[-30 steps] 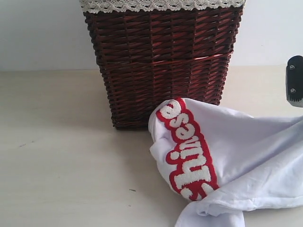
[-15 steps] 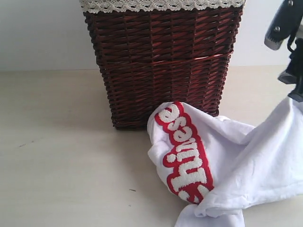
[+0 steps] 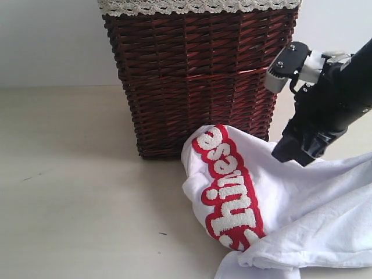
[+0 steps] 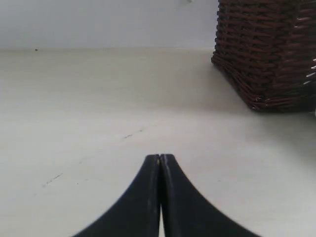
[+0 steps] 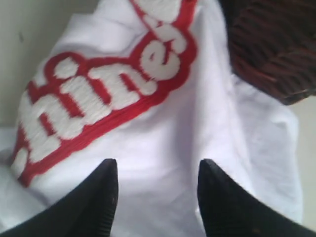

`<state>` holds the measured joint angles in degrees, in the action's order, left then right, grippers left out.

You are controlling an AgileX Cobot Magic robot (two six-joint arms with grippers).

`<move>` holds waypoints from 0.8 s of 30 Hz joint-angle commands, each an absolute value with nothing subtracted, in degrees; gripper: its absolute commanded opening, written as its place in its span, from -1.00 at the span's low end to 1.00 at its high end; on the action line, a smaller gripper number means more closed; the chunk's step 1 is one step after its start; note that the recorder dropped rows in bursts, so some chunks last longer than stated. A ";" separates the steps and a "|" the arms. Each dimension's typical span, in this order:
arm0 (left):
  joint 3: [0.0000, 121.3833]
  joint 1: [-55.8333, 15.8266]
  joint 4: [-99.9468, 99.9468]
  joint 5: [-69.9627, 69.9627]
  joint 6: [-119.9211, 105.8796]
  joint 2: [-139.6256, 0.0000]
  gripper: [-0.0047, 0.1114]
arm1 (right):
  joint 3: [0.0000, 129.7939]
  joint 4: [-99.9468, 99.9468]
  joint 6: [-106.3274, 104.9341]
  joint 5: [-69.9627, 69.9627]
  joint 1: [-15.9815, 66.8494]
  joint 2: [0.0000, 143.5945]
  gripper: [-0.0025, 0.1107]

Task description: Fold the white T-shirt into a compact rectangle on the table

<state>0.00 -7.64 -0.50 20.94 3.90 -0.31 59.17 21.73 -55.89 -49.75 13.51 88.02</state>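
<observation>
The white T-shirt [image 3: 308,203] lies crumpled on the table [image 3: 70,192] in front of the basket, its red-outlined lettering [image 3: 229,189] facing up. My right gripper [image 3: 293,154] hangs well above the shirt's upper edge beside the basket. In the right wrist view this gripper [image 5: 158,165] is open, with white cloth [image 5: 163,123] below the gap and nothing between the fingers. My left gripper [image 4: 160,157] is shut and empty above bare table [image 4: 98,98], away from the shirt; the exterior view does not show it.
A tall dark wicker basket [image 3: 197,75] with white lace trim [image 3: 197,6] stands at the back, touching the shirt; it also shows as the basket [image 4: 266,49] in the left wrist view. Bare table spreads to the left [image 3: 58,145].
The right arm has swung in from the right toward the shirt. Its jaws have opened and let go of the cloth, and the raised right part of the shirt has dropped.
</observation>
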 commanded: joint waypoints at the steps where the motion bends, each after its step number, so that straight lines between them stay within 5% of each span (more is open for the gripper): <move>1: 0.00 -7.97 0.00 20.30 4.25 0.00 -0.92 | 57.40 24.13 -69.89 -57.38 13.97 88.17 -0.10; 14: 0.00 -7.97 0.00 20.30 4.25 0.00 -0.92 | 52.99 43.03 -84.14 -33.86 20.11 104.08 -0.12; 24: 0.00 -7.97 0.00 20.30 4.25 0.00 -0.92 | 54.25 31.21 -65.81 -31.47 29.34 111.78 -0.93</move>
<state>0.00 -7.64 -0.40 20.94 3.90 -0.31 53.97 33.47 -67.63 -30.62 26.92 109.33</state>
